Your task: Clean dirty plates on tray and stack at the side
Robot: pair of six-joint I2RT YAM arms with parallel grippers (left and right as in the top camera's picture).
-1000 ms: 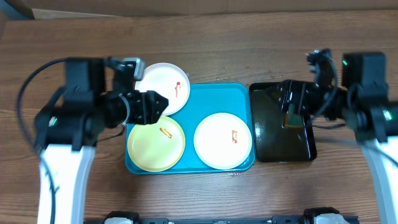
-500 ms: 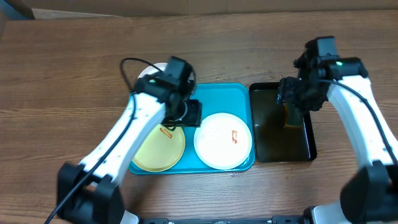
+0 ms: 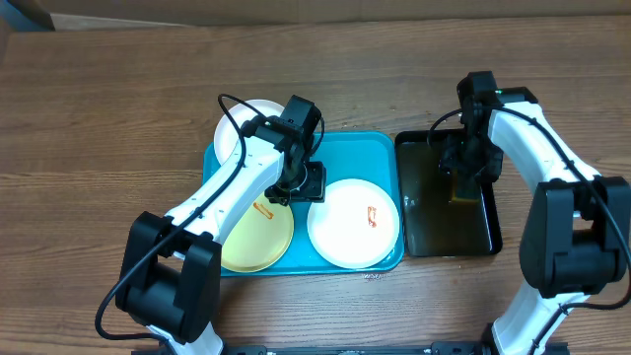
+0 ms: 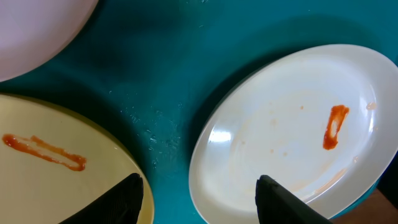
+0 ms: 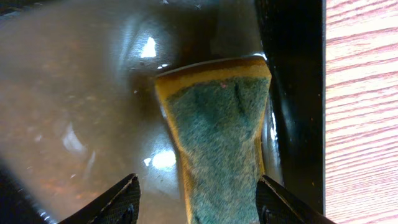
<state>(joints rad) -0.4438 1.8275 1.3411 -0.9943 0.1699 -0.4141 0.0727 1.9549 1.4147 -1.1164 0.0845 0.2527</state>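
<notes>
The turquoise tray (image 3: 380,148) holds a yellow-green plate (image 3: 258,237) and a white plate (image 3: 350,227), each with a red smear. A second white plate (image 3: 242,128) lies at the tray's back left corner, partly under my left arm. My left gripper (image 3: 301,185) is open and empty, low over the gap between the yellow-green plate (image 4: 56,168) and the white plate (image 4: 286,137); its jaws (image 4: 199,186) straddle that gap. My right gripper (image 3: 465,173) is open, with its jaws (image 5: 196,193) either side of a green-and-yellow sponge (image 5: 217,124) and not closed on it.
A black tray (image 3: 449,232) with brownish water (image 5: 74,93) stands right of the turquoise tray, and the sponge lies in it by the right wall. Brown wooden table (image 3: 99,118) lies all round.
My left arm has swung in from the left and come low over the tray between the two front plates. My right arm has moved in over the sponge in the black tray.
</notes>
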